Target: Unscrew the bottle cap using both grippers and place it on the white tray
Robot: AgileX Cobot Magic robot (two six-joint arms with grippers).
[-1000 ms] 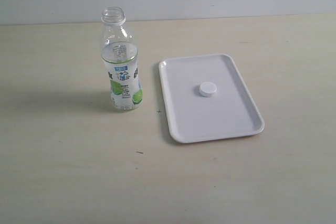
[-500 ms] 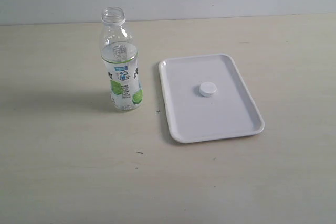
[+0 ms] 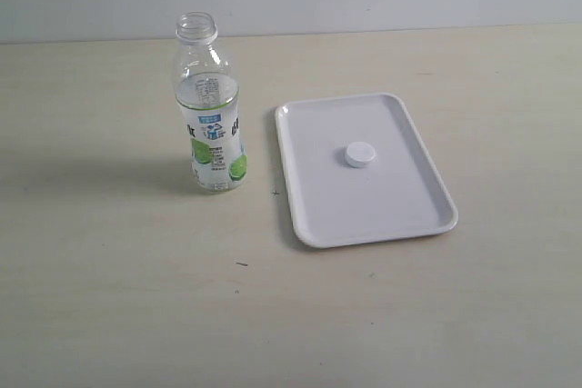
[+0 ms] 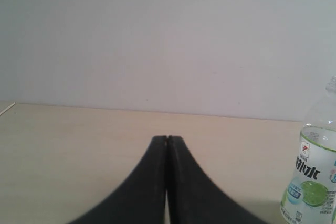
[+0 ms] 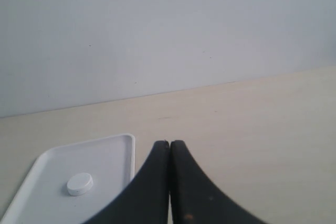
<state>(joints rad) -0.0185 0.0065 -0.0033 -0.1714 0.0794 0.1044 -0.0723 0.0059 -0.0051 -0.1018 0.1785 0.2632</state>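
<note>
Two empty tools: left tool [image 4: 167,140] and right tool [image 5: 169,143], fingers pressed together. The bottle cap [image 3: 360,154] lies mid white tray [image 3: 400,202], centre-right of the frame; the uncapped bottle [image 3: 210,124] stands upright, upper left. Task looks done; no further move needed.

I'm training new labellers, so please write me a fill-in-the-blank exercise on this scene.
1. The cap lies on the white ____.
2. The uncapped bottle stands ____.
3. The left gripper and right gripper both have their jaws ____.
Missing words: tray; upright; shut.
</note>
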